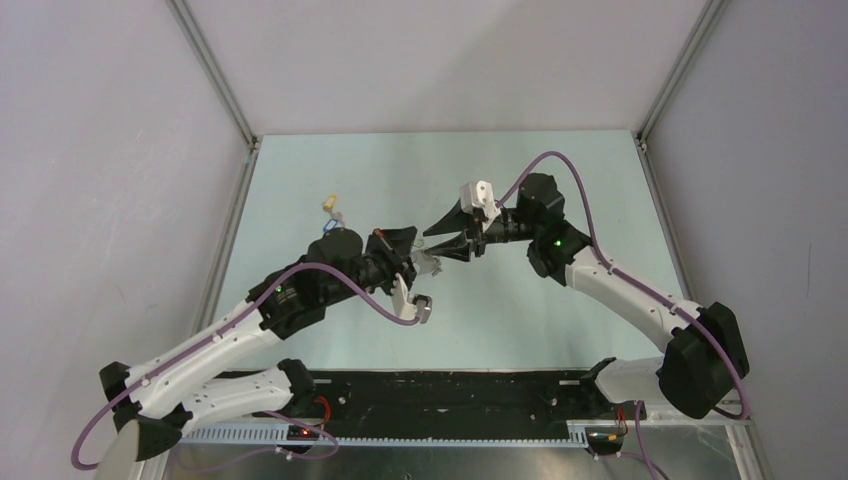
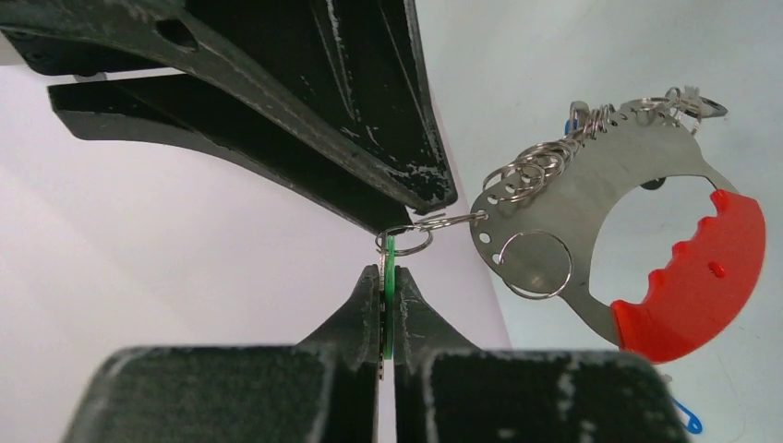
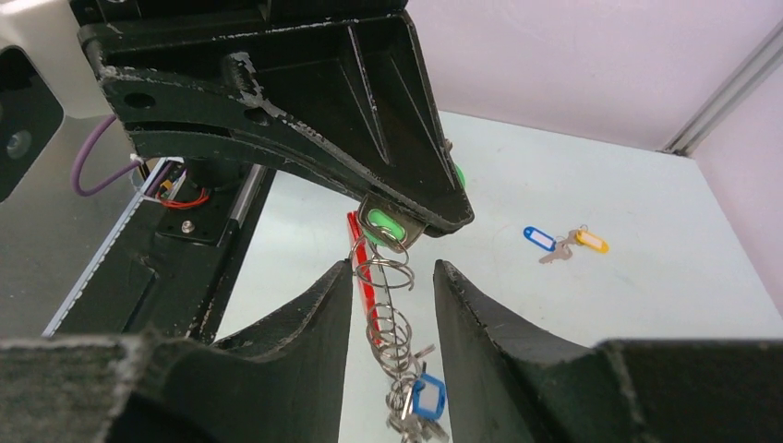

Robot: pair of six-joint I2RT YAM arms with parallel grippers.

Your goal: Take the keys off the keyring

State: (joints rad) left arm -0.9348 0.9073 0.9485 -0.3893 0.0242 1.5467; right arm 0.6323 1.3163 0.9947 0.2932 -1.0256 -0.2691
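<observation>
The left hand (image 2: 388,279) was pressed together on a green-tagged key (image 2: 389,263), whose small ring linked it to the keyring (image 2: 563,198) between the two hands, with the red band (image 2: 716,268) on its far side. The right hand (image 3: 392,269) was spread, its fingers either side of the keyring's stacked rings (a gap on each side). Two loose keys (image 3: 560,244), tagged blue and yellow, lay on the table (image 3: 665,277), well apart from the rest.
</observation>
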